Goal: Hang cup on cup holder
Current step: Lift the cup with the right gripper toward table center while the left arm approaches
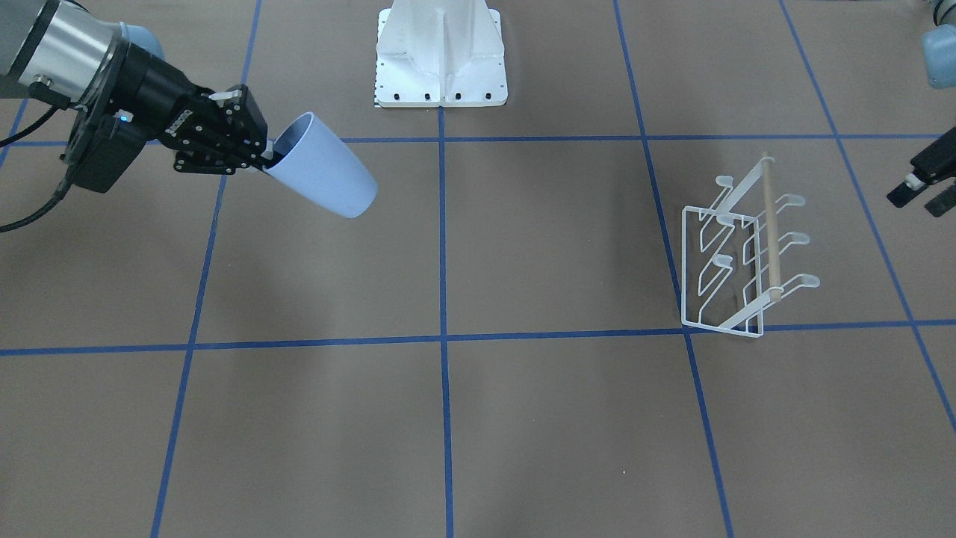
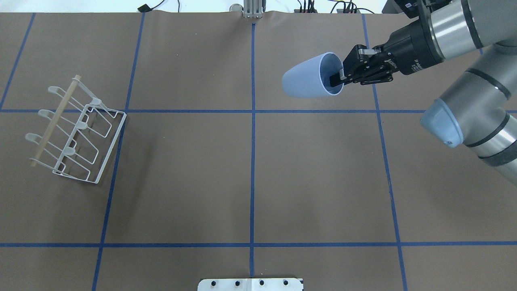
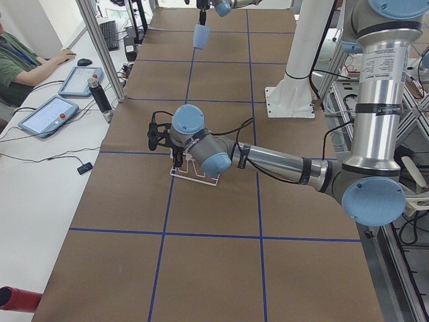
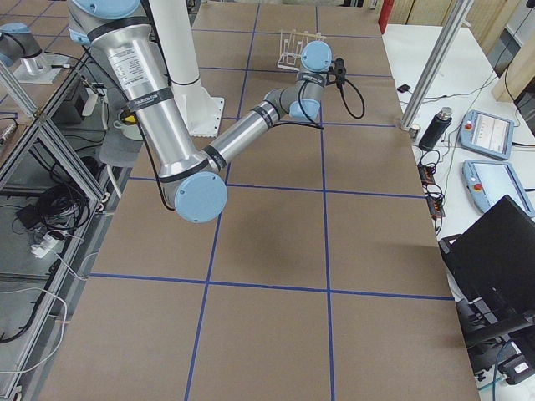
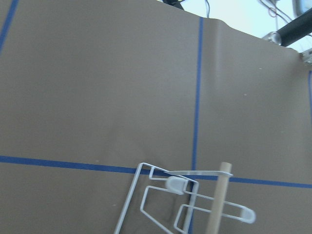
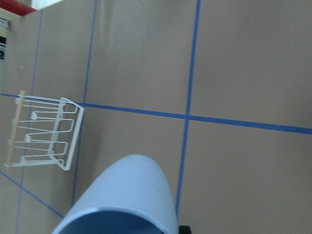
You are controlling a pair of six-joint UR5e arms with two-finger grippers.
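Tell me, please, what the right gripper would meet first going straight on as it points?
Past the cup it holds, the right gripper aims towards the cup holder; tilted downward, it may reach the table first.
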